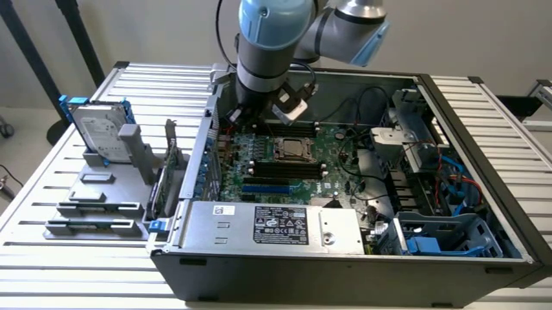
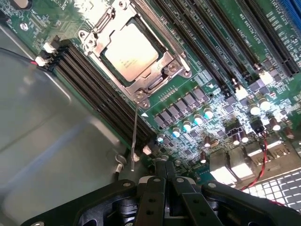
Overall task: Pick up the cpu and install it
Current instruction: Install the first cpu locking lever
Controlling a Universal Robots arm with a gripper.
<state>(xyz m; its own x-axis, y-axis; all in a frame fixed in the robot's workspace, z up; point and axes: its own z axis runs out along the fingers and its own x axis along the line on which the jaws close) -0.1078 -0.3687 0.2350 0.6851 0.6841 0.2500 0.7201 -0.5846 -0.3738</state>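
The cpu [image 2: 130, 51], a flat square chip with a silvery top, lies in the metal-framed socket [image 2: 171, 67] on the green motherboard [image 2: 225, 56]. In the exterior view the cpu [image 1: 293, 148] sits mid-board inside the open computer case [image 1: 345, 265]. My gripper [image 2: 165, 165] hangs above the board a short way from the socket, its dark fingers pressed together with nothing between them. A thin metal lever [image 2: 135, 134] runs from the socket's corner toward the fingertips. The arm [image 1: 267, 45] reaches down into the back of the case at the exterior view's left.
A grey labelled metal box [image 1: 276, 226] fills the case's front. Black memory slots [image 2: 94, 89] flank the socket. A silver hard drive with blue brackets [image 1: 99, 132] stands on a grey holder outside the case at the exterior view's left. Cables and a drive cage [image 1: 440, 232] fill the exterior view's right.
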